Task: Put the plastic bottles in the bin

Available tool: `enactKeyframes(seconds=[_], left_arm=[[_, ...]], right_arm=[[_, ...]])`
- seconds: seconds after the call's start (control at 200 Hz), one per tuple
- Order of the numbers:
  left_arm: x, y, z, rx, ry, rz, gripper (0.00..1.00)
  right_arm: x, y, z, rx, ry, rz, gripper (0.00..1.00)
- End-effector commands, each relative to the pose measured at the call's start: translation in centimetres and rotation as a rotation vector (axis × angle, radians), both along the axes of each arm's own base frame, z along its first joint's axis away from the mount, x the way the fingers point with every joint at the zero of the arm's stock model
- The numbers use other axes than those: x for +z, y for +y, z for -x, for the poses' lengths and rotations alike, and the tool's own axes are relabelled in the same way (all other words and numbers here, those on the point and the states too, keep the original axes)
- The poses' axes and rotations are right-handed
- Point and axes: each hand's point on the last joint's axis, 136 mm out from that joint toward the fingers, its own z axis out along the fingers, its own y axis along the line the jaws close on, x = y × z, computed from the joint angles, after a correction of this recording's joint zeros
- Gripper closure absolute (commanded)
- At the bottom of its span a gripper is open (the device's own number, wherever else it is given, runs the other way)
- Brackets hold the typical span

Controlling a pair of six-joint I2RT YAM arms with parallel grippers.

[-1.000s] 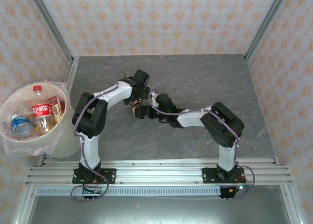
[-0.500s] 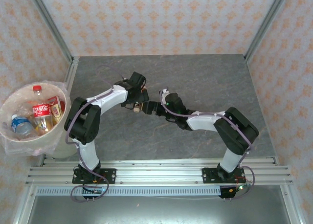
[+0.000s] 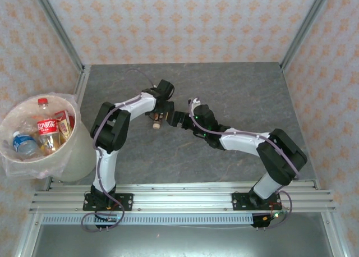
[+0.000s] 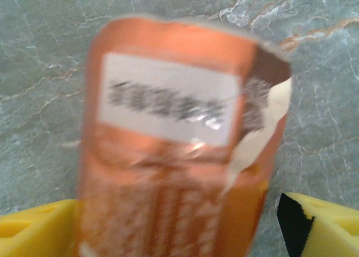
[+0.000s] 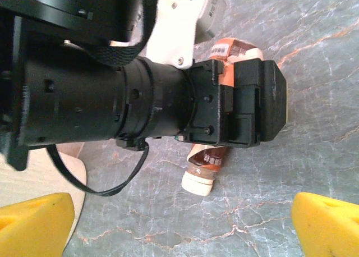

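A small plastic bottle (image 4: 174,150) with an orange label lies on the grey table, its cream cap (image 5: 199,181) pointing toward the near edge. My left gripper (image 4: 179,234) is down over it and open. The bottle sits between the yellow fingers (image 4: 33,229), with a gap still showing at the right finger. In the top view the same bottle (image 3: 156,124) is just under the left gripper (image 3: 159,116). My right gripper (image 5: 179,226) stands wide open and empty just right of the left one. The bin (image 3: 78,159) stands at the far left and holds several bottles (image 3: 47,126).
The left arm's black wrist (image 5: 112,94) crosses the upper half of the right wrist view, close to my right gripper (image 3: 178,118). Patterned walls close in the table at the back and sides. An aluminium rail (image 3: 179,198) runs along the near edge.
The left gripper has settled over the orange bottle and its jaws have narrowed a little. The right arm has drawn back to the right and risen, its gripper staying beside the left one.
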Motion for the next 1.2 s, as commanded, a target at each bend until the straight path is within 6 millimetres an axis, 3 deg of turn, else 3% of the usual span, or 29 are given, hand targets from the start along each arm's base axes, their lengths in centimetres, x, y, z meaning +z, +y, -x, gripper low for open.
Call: enactKeyframes(seconds=[0.0, 0.225, 0.385, 0.525, 0.54, 0.701, 0.886, 1.026, 1.196], left_arm=[[-0.4, 0.5, -0.4, -0.020, 0.003, -0.039, 0.13], [-0.5, 0.4, 0.0, -0.021, -0.009, -0.021, 0.23], [1.9, 0.7, 0.0, -0.016, -0.051, -0.021, 0.37], [5.9, 1.8, 0.8, 0.014, -0.132, -0.026, 0.46], [7.4, 2.0, 0.9, 0.020, -0.163, -0.019, 0.46], [13.8, 4.4, 3.0, 0.068, -0.287, -0.038, 0.46], [20.8, 7.0, 6.2, 0.101, -0.406, -0.058, 0.46], [24.9, 8.7, 8.9, 0.108, -0.466, -0.062, 0.47], [29.8, 11.7, 13.1, 0.145, -0.531, -0.108, 0.47]], right_arm=[[0.7, -1.4, -0.2, -0.051, -0.031, 0.028, 0.01], [1.3, -2.5, 0.0, -0.081, -0.051, 0.045, 0.01], [1.9, -3.0, 0.1, -0.093, -0.070, 0.054, 0.01], [2.7, -3.9, 0.0, -0.123, -0.102, 0.070, 0.01], [2.8, -4.1, 0.1, -0.127, -0.104, 0.071, 0.01], [3.8, -5.5, -0.2, -0.180, -0.148, 0.089, 0.01], [4.7, -7.5, -0.7, -0.272, -0.172, 0.118, 0.01], [3.8, -9.5, -1.0, -0.359, -0.138, 0.173, 0.01], [3.1, -10.4, -1.1, -0.362, -0.121, 0.215, 0.01]])
